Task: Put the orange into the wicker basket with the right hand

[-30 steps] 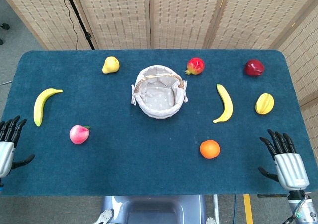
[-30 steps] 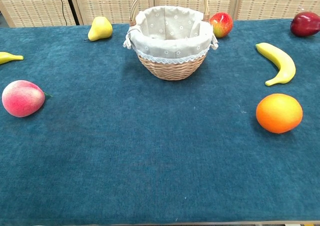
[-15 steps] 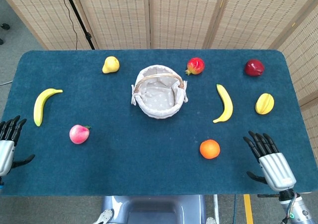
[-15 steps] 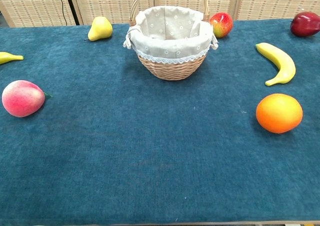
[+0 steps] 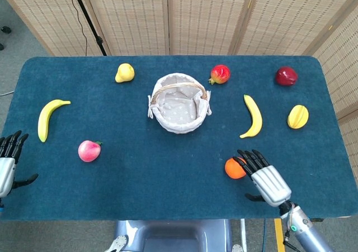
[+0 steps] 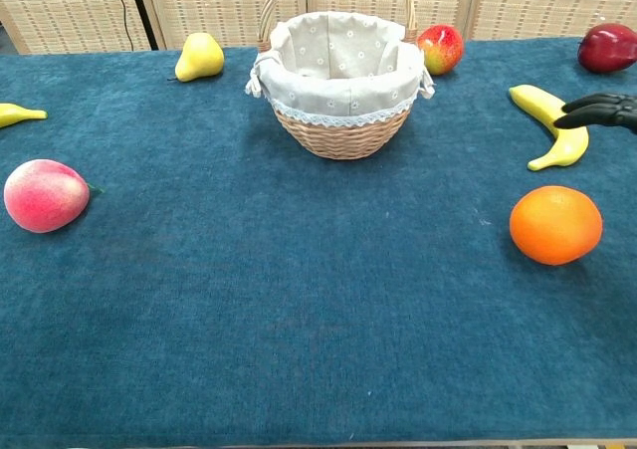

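Note:
The orange [image 5: 232, 169] [image 6: 555, 225] lies on the blue table near the front right. My right hand [image 5: 265, 179] hovers just right of it, fingers spread and reaching over its top edge, holding nothing; in the chest view only its dark fingertips [image 6: 602, 110] show at the right edge, above the orange. The wicker basket [image 5: 179, 112] [image 6: 343, 128], lined with pale cloth and empty, stands at the table's middle back. My left hand [image 5: 8, 165] hovers open at the table's front left edge.
Around the basket lie a pear [image 5: 124, 72], a red-yellow fruit [image 5: 220, 74], a dark red apple [image 5: 286, 76], a banana [image 5: 253, 117], a yellow starfruit [image 5: 297, 117], another banana [image 5: 48, 117] and a peach [image 5: 89, 150].
My right hand has swung left from the table's front right corner to beside the orange, and its fingertips have entered the chest view. The left hand stays put.

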You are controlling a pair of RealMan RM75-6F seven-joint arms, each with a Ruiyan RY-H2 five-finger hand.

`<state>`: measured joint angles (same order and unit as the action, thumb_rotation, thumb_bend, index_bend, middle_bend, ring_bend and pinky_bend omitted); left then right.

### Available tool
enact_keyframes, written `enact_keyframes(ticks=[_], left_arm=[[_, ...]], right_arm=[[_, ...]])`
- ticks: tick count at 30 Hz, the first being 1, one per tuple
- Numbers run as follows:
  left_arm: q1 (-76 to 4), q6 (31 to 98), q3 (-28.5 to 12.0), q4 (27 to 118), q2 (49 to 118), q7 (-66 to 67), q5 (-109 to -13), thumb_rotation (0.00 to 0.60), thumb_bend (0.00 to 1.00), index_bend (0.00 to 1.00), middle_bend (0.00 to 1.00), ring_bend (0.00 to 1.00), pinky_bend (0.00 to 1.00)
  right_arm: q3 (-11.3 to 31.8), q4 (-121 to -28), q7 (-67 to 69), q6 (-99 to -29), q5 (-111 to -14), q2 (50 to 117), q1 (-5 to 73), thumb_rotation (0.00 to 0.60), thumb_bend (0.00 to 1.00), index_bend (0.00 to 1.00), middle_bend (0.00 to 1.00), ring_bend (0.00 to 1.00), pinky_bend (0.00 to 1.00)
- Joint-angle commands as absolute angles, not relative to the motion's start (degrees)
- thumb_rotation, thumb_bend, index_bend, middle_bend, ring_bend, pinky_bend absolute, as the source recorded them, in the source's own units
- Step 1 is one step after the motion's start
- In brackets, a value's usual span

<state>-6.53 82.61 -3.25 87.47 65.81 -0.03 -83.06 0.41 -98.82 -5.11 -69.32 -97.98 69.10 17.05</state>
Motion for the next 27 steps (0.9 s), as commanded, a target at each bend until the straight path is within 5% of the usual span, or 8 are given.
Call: enact_keyframes(ticks=[1,27], left_arm=[[-6.5,82.7,-3.3,87.4,65.7,-0.3,-83.0,0.600,0.00,0.00,0.00,0.00,0.00],[-6.1,83.7,-3.3,87.9,65.2,-1.7,-83.7,0.600,0.00,0.00,0.00,0.00,0.00]], right_arm=[[2.2,-97.8,-5.4,-66.4,-95.4,71.8,19.7,0.600,0.00,0.00,0.00,0.00,0.00],[1.4,-85.2,2.3,-62.0,-88.9,80.7,23.4,0.600,0.00,0.08,0.00,0.00,0.06]])
